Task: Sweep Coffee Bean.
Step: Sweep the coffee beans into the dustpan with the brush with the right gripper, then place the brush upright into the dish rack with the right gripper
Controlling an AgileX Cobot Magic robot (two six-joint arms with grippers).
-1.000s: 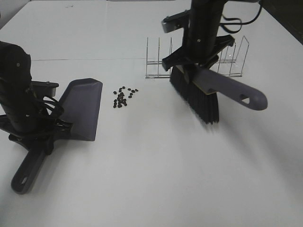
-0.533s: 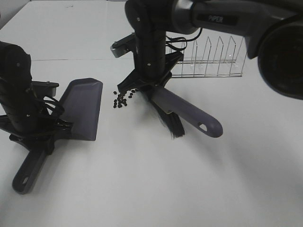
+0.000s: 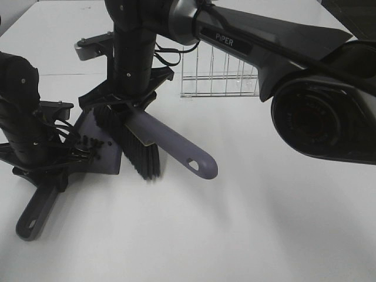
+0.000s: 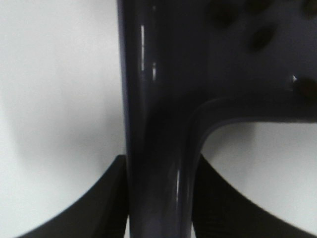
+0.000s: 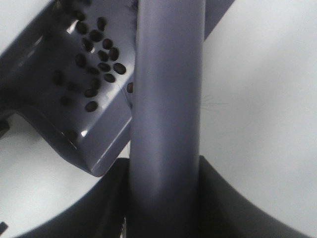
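Right gripper [image 5: 166,198] pinches the brush [image 3: 170,147] handle; left gripper [image 4: 158,208] clamps the dustpan [image 3: 104,160] handle, coffee bean [image 5: 99,54] cluster lying inside it.

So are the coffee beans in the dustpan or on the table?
In the dustpan: the coffee beans lie scattered on its tray in the right wrist view. One beside the brush handle, I cannot tell.

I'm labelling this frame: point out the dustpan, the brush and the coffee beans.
dustpan [image 3: 42,202]: exterior high view, handle.
brush [image 3: 170,144]: exterior high view, handle.
coffee beans [image 5: 101,56]: right wrist view, cluster's middle.
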